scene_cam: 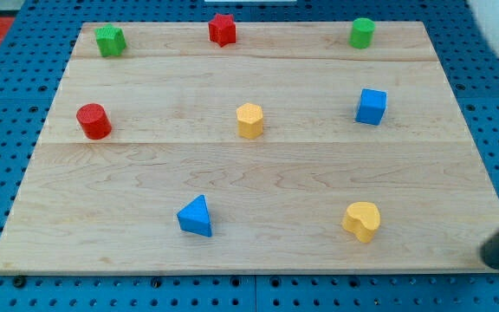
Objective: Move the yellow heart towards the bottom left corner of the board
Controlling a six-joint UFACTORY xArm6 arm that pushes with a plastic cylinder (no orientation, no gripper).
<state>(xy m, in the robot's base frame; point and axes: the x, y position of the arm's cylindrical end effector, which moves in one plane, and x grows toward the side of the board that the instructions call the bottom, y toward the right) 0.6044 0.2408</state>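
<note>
Yellow heart (pixel 362 221): lying near the bottom right of the wooden counter (pixel 258 173), standing apart from every other block. My tip (pixel 497 257) is showing as a dark rod end at the view's right edge, just off the counter's bottom right corner, to the right of the heart and not touching it. There are no jaws on this rig, so nothing is being held.

Blue triangle (pixel 196 217): sitting at bottom centre, directly between the heart and the bottom left corner. I am judging this the main hazard: a straight leftward push would be driving the heart into it, carrying both along or deflecting the heart upward.

Second risk: the heart's rounded lobes may be letting the tip slip off, spinning the block toward the counter's bottom edge, which is lying close by.

Farther out: yellow hexagon (pixel 249 120) at centre, blue cube (pixel 372 106) at right, red cylinder (pixel 93 120) at left; along the top, green star (pixel 109 40), red star (pixel 222 29), green cylinder (pixel 362 33).
</note>
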